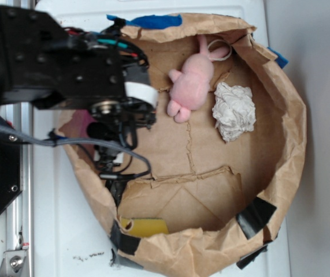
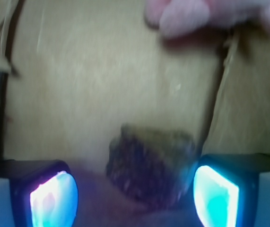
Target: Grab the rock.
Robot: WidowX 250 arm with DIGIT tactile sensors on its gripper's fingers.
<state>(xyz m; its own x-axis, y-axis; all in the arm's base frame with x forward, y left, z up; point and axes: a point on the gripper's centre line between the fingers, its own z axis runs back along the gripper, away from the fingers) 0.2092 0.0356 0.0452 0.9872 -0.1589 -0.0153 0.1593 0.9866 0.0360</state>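
Observation:
In the wrist view the rock [image 2: 149,161], a dark brown speckled rough chunk, lies on the brown paper floor between my two glowing pads. It sits nearer the right pad [image 2: 215,196] than the left pad [image 2: 54,198], with a wide gap on its left side. My gripper [image 2: 135,198] is open around the rock. In the exterior view the black arm [image 1: 66,63] reaches over the left side of the paper bin and hides the rock and the fingertips.
A brown paper bag wall [image 1: 286,133] rings the workspace. A pink plush bunny [image 1: 191,81] lies at the back, its foot just ahead in the wrist view. A crumpled white paper wad [image 1: 234,111] sits beside the bunny. A yellow piece [image 1: 144,227] sits at the front rim.

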